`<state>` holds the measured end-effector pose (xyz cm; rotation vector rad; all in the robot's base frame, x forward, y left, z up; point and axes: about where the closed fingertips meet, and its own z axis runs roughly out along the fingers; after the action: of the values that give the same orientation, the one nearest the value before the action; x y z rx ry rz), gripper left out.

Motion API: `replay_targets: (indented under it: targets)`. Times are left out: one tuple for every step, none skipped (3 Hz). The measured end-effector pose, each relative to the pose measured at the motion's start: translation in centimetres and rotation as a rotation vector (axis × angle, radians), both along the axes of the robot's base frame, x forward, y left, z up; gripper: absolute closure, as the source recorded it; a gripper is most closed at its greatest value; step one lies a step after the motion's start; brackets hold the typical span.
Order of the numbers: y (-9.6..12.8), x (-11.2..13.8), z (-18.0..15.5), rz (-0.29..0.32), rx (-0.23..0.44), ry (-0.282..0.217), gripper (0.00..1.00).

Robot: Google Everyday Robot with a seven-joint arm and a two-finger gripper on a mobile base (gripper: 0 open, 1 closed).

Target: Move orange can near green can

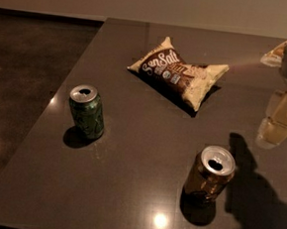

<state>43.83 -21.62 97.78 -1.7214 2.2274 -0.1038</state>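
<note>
At the right edge of the frame, the end effector (278,122) is held above the table (127,195), near the orange can (209,177) but apart from it, presumably staged for an approach. It is spread open. One orange can is counted, upright at lower right. One green can (86,112) is counted, upright at left, well apart. One snack bag (179,72) is laid further up, clear of the line between the cans.
</note>
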Motion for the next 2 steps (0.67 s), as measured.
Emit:
replay_targets:
  targets:
    - [0.0, -0.3, -0.1, 0.001, 0.007, 0.005, 0.0]
    - [-0.1, -1.5, -0.5, 0.008, 0.04, 0.029, 0.0]
